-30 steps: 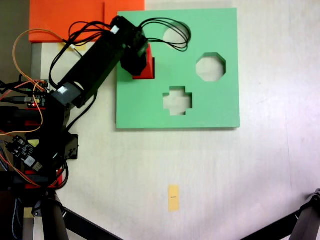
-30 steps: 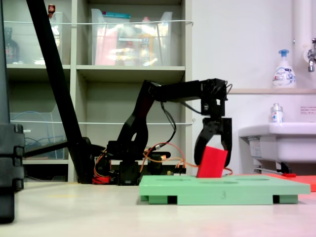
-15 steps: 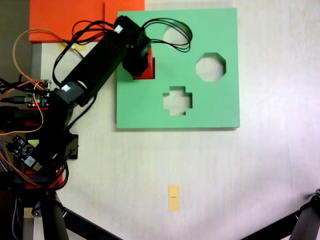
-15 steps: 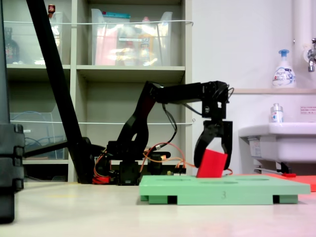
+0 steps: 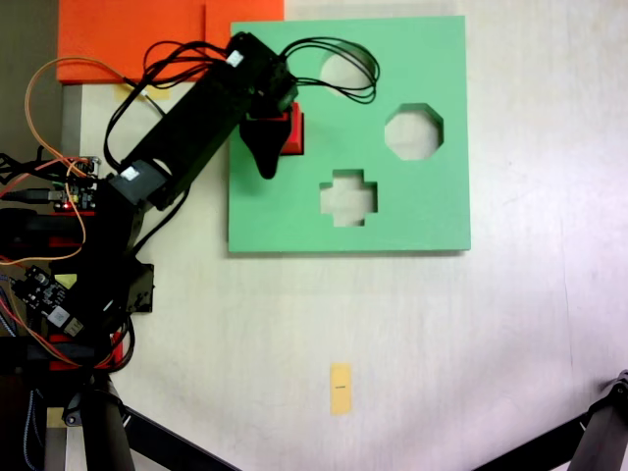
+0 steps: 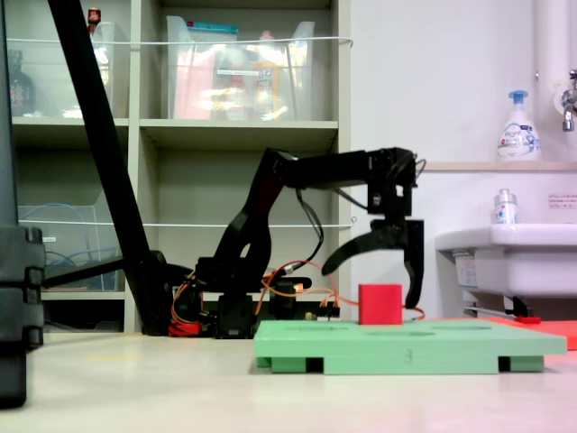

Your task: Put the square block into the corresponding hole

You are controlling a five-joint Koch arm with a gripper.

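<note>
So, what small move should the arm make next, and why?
Probably lift the gripper straight up and away. Its jaws stand wide open, and the square block sits upright in the green board with its top above the surface, so it seems already released.

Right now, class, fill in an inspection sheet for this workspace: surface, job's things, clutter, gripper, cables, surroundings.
Surface: pale table, green foam board lying flat on it.
Job's things: red square block upright in the board's square hole, top standing proud; the hole itself is covered.
Clutter: yellow paper tag; orange sheet at the table edge.
Gripper: gripper open, jaws spread wide over the block, not gripping it.
Cables: black cables looping over the board; orange wires by the arm's base.
Surroundings: shelving, sink, soap bottle.
</note>
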